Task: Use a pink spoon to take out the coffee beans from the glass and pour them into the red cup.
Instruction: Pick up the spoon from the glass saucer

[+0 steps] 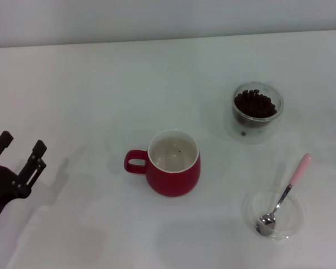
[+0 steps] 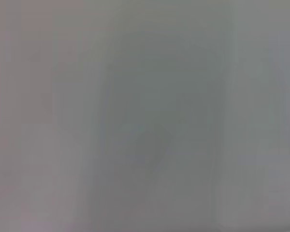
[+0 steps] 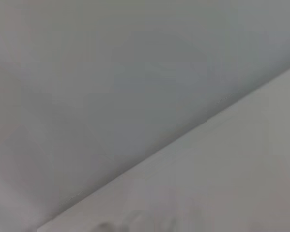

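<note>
In the head view the red cup (image 1: 171, 166) stands mid-table, its handle toward the left and its white inside nearly bare, with a dark speck or two. The glass (image 1: 256, 112) with a heap of coffee beans (image 1: 256, 103) stands at the back right. The pink spoon (image 1: 284, 193) lies with its metal bowl in a flat clear dish (image 1: 272, 216) at the front right, its handle resting over the rim. My left gripper (image 1: 21, 147) is at the far left, open and empty, far from the cup. My right gripper is out of view.
The white table (image 1: 89, 101) ends at a pale wall along the back. Both wrist views show only blank grey surface.
</note>
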Controlling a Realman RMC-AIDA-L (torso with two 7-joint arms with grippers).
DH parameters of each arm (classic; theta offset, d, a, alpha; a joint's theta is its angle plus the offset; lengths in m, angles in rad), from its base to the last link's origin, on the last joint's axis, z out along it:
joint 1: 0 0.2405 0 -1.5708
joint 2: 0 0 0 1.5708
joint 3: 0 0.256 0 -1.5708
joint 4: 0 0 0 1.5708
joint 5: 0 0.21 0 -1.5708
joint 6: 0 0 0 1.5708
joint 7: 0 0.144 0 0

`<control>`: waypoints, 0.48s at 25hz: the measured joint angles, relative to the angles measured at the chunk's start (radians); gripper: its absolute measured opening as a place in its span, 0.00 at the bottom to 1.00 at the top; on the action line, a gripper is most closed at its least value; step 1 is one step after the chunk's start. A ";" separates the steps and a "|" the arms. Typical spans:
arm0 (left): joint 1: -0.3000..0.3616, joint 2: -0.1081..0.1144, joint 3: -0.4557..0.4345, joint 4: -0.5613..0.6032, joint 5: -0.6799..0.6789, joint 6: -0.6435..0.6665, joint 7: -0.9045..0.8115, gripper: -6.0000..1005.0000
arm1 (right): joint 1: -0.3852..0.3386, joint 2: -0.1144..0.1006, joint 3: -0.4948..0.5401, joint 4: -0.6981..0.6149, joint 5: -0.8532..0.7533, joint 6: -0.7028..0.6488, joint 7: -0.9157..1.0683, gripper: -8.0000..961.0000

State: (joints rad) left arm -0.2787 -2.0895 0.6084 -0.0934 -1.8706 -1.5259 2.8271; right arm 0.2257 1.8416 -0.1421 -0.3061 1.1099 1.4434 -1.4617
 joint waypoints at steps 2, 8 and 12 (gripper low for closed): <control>-0.001 0.000 0.000 0.003 0.000 -0.006 0.000 0.71 | 0.009 -0.003 0.000 0.002 -0.034 0.034 0.047 0.84; 0.000 0.002 0.001 0.028 -0.001 -0.021 0.000 0.71 | 0.023 0.003 -0.003 0.006 -0.100 0.087 0.098 0.84; 0.002 0.004 0.002 0.047 -0.001 -0.043 0.000 0.71 | 0.022 0.023 -0.015 0.007 -0.113 0.087 0.100 0.84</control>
State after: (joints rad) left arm -0.2770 -2.0856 0.6105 -0.0465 -1.8715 -1.5690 2.8271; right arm 0.2473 1.8642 -0.1575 -0.2991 0.9974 1.5309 -1.3614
